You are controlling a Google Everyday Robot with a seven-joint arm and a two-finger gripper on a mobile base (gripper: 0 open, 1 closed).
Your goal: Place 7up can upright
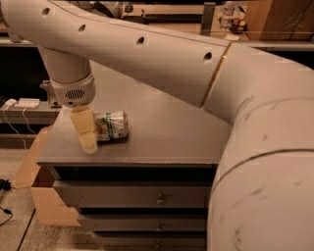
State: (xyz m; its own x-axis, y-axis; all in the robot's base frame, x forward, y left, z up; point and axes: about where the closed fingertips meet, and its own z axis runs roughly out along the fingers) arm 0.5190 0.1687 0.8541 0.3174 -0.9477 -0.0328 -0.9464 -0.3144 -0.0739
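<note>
Hand low over the front-left part of the surface, hung from a round wrist with a small vent grille. Pale, pointing down, tip close to the front edge. Overlaps the left end of the can from the camera side; touching or merely in front, cannot tell. Likewise cannot tell whether clenched, released or grasping, with the far side hidden behind the near one. Can on its side, not upright, resting on the surface with its long axis running left to right, near the front-left corner and a little back from the edge. Silvery-white, with green bands and a red-orange mark near the left end. Above and across, a thick off-white arm with a row of small dark holes, sweeping from upper left to a big joint at right and filling the lower right corner. Below the surface, grey drawers with small knobs, stacked one under another. At the left, against the drawers, a cardboard box on the floor. Further left, a white power strip with cords trailing down. Far back, along the top, a shelf with a bottle — too dim for more than that.
</note>
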